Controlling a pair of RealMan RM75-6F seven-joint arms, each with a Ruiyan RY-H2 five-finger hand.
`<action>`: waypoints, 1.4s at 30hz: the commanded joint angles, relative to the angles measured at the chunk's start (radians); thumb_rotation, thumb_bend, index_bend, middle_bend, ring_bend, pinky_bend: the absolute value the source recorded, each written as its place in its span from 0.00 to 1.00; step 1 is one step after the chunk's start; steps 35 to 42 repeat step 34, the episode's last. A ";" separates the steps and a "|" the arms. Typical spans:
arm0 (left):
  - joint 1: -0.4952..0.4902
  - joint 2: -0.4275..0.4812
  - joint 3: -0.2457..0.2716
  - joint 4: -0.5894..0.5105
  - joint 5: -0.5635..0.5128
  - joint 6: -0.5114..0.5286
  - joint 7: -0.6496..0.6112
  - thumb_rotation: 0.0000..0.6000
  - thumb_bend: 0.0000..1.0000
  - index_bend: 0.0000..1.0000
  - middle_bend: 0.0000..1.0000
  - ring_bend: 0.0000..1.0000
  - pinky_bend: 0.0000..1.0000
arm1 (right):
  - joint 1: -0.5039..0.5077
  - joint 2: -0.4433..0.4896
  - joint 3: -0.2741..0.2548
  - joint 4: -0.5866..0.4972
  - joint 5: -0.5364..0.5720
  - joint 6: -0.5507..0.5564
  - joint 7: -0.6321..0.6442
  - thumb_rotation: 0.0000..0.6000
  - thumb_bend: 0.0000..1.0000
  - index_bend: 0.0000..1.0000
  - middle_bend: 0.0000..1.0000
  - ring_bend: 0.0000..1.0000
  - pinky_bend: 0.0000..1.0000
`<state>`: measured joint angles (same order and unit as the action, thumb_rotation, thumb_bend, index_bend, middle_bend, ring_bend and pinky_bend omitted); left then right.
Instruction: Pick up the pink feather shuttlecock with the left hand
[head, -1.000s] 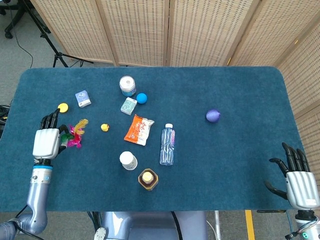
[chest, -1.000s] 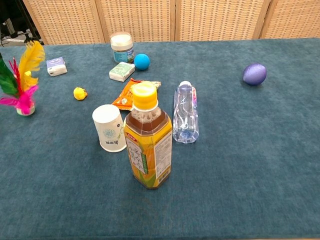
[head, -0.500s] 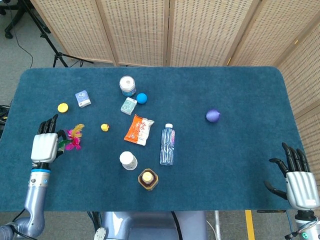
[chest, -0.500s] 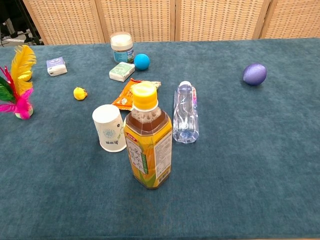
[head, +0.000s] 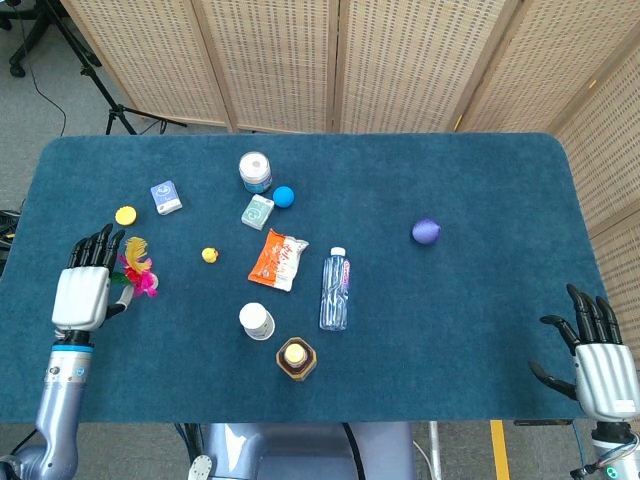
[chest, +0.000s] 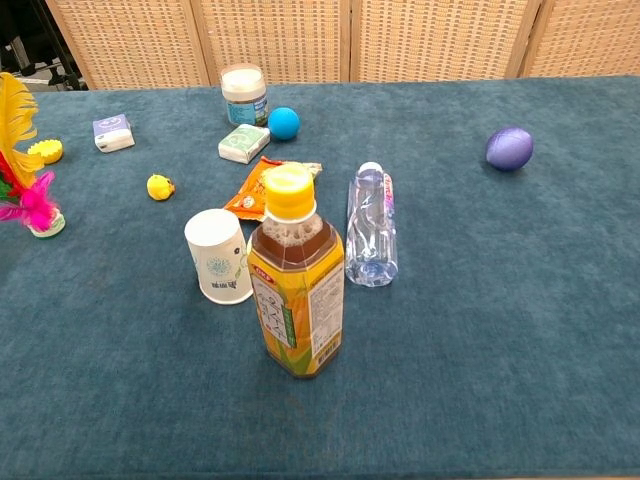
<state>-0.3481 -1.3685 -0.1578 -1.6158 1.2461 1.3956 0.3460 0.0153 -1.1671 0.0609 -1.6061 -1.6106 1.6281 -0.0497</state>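
The pink feather shuttlecock (head: 137, 272) stands at the table's left side, with yellow and green feathers above its pink ones. In the chest view the shuttlecock (chest: 30, 195) has its white base on the cloth and its feathers lean left. My left hand (head: 80, 295) is right beside it on the left, fingers stretched forward and thumb toward the feathers. I cannot see whether the thumb and a finger pinch it. The chest view does not show this hand. My right hand (head: 603, 370) hovers at the front right corner, holding nothing, fingers apart.
A yellow disc (head: 126, 214) and a small blue box (head: 166, 197) lie beyond the shuttlecock, a yellow duck (head: 209, 255) to its right. A paper cup (head: 257, 320), tea bottle (head: 296, 358), water bottle (head: 335, 290) and snack packet (head: 278, 259) fill the middle. A purple egg (head: 427, 232) lies right.
My left hand has drawn back toward me and to the left. The shuttlecock has shifted left with it, its feathers tipping further left. The right hand has barely moved.
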 joint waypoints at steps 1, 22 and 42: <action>0.035 0.049 0.009 -0.059 0.057 0.052 -0.061 1.00 0.30 0.00 0.00 0.08 0.11 | 0.000 0.000 0.000 -0.001 -0.001 0.001 -0.001 1.00 0.21 0.31 0.00 0.00 0.00; 0.268 -0.006 0.103 0.118 0.243 0.348 -0.303 1.00 0.29 0.00 0.00 0.08 0.11 | -0.002 0.003 0.006 -0.005 0.015 -0.001 -0.009 1.00 0.21 0.31 0.00 0.00 0.00; 0.277 -0.044 0.104 0.190 0.233 0.288 -0.300 1.00 0.30 0.00 0.00 0.08 0.11 | 0.000 -0.004 0.007 0.012 0.040 -0.023 -0.021 1.00 0.21 0.31 0.00 0.00 0.00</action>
